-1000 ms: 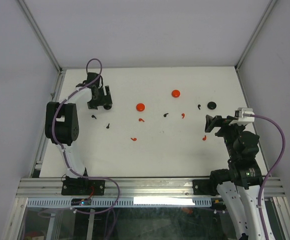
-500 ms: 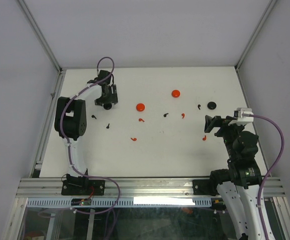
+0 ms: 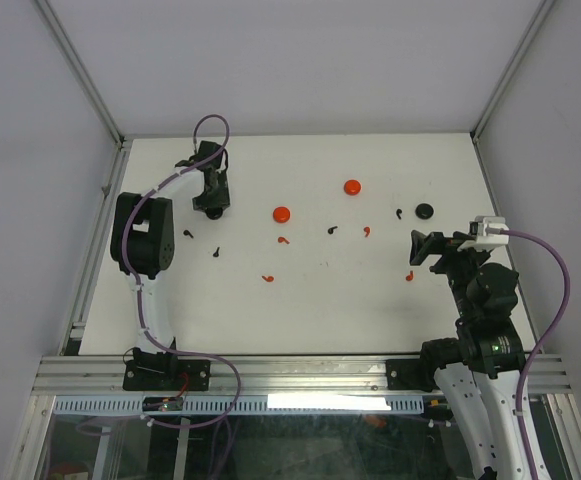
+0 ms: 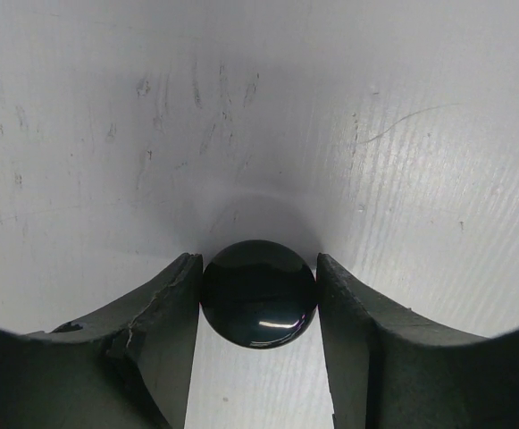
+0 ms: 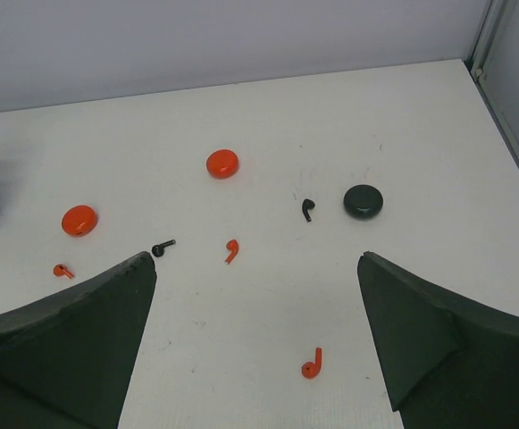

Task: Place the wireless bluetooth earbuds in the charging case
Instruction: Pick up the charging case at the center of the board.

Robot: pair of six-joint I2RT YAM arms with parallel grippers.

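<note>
Seen from above, the left pincer (image 3: 212,207) is down at about 10 o'clock on the white surface (image 3: 320,310). Its jaws are partly closed and sit against both sides of a round black charging case (image 4: 259,292), which lies flat on the surface in the left wrist view.

The right pincer (image 3: 419,247) hovers at about 3 o'clock, jaws spread wide with nothing between them.

Four black earbuds (image 3: 332,229) and four red earbuds (image 3: 283,240) lie loose and apart across the middle of the surface, all outside the cases. Two of the black ones lie near the left pincer, at roughly its 6 and 7 o'clock. One red earbud (image 3: 409,276) lies near the right pincer at its 7 o'clock.

Two red cases, one (image 3: 281,213) near the centre and the other (image 3: 352,186) at its 2 o'clock, lie closed on the surface. A second black case (image 3: 424,210) sits at 12 o'clock from the right pincer, with a black earbud just beside it at 9 o'clock.
</note>
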